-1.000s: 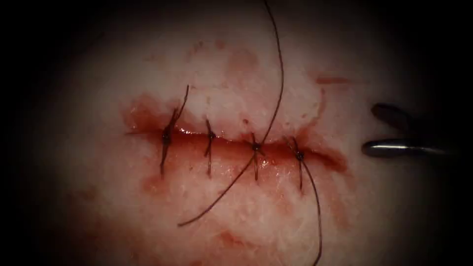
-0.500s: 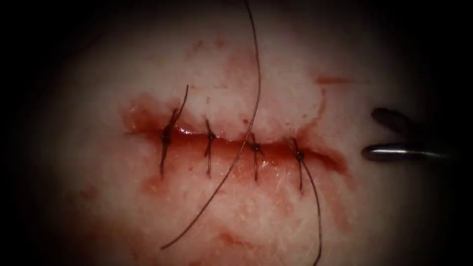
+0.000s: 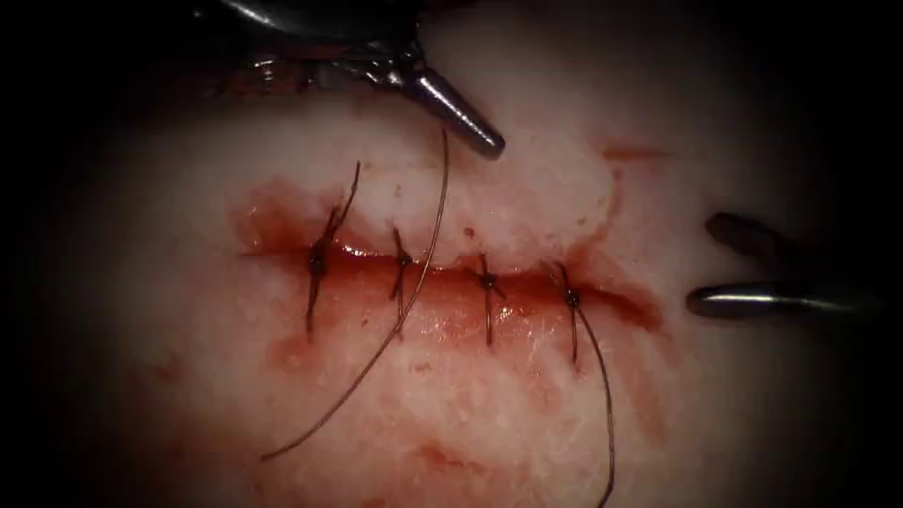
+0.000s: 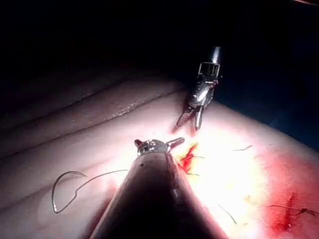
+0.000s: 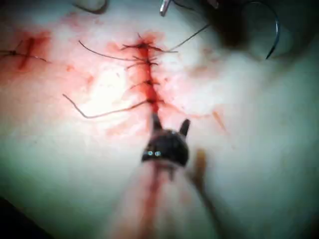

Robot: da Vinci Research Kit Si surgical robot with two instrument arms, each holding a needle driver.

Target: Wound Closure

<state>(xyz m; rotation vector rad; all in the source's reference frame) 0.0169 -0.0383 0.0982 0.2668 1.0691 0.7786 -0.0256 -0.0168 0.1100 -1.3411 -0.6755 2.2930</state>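
Endoscope view: right tool (image 3: 729, 263) gaping, empty; left tool (image 3: 484, 141) grip unclear. Limp thread (image 3: 414, 282); stiff needle (image 4: 54, 191) loose on tissue (image 3: 527, 404), likely best gripped mid-curve.

Left hand (image 3: 461, 122) reaches in from the top of the endoscope view, its tapered tip angled down and to the right, wrist joint just behind it. Right hand (image 3: 720, 265) sits at the right edge, jaws spread apart and holding nothing, pointing left; seen parted too from the left wrist view (image 4: 192, 119).
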